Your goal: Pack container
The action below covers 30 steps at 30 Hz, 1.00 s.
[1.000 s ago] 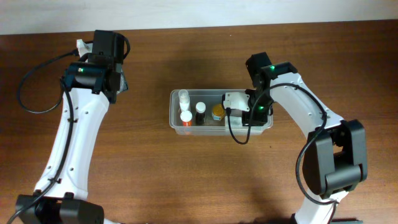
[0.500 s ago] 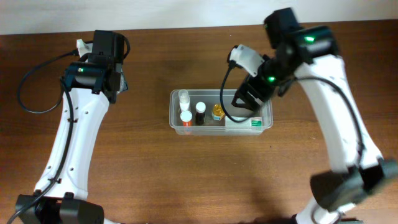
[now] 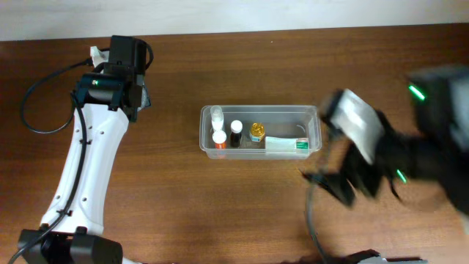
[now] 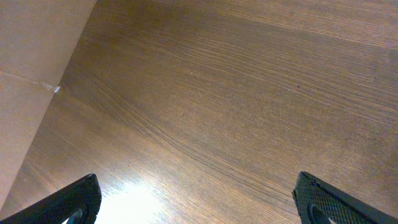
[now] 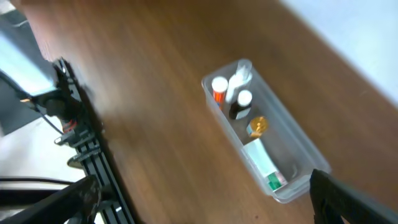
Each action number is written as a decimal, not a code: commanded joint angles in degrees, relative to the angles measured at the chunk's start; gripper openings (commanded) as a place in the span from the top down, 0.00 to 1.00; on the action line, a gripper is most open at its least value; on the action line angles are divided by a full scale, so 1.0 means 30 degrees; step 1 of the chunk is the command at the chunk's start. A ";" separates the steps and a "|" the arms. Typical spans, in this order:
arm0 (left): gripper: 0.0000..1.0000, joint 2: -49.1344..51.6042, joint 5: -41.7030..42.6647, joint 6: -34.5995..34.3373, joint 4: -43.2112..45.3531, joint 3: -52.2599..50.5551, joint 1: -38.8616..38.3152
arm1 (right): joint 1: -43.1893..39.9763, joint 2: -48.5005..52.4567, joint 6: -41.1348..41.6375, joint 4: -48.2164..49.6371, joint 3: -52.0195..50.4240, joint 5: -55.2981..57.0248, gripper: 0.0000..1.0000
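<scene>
Though blurred overhead, right pincer point(image 5: 205, 182) agape, apart from container point(image 5: 291, 148).

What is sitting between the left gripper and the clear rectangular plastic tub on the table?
Nothing visible. The overhead view shows only bare brown wooden table between the left gripper, at the far left with its fingers open and empty, and the clear rectangular plastic tub in the middle.

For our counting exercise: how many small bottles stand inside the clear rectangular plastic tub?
4. A clear white-topped bottle at the clear plastic tub's far left corner, an orange-and-white one just nearer, a dark white-capped one beside them, then a gold-lidded one. None seems hidden.
</scene>
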 commanded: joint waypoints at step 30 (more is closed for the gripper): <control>0.01 -0.0452 -0.0262 0.0015 -0.0029 0.0299 0.0066 | 0.0204 -1.8433 0.2419 -0.0109 0.0299 -0.0729 0.02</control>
